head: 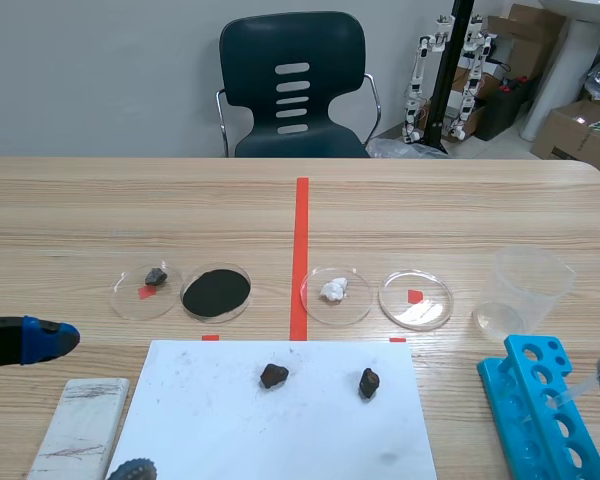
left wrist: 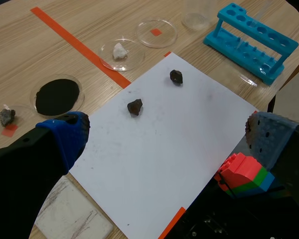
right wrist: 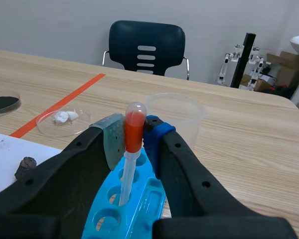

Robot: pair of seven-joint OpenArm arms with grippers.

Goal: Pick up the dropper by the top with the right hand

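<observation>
Half done, roughly: the right gripper [right wrist: 133, 138] appears clamped on the red bulb of the dropper [right wrist: 133, 127], whose stem stands in the blue rack [right wrist: 152, 193]; lifting it out remains. The left gripper [left wrist: 167, 135] has its fingers apart.

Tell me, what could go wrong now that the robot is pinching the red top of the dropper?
1. The right gripper holds the dropper only by its soft red bulb. The bulb could squash, or slip out from between the pads.
2. The dropper's tube stands in a hole of the blue rack. A crooked lift might drag or tip the rack.
3. The clear cup stands just beyond the gripper, so a forward swing could bump it.
</observation>
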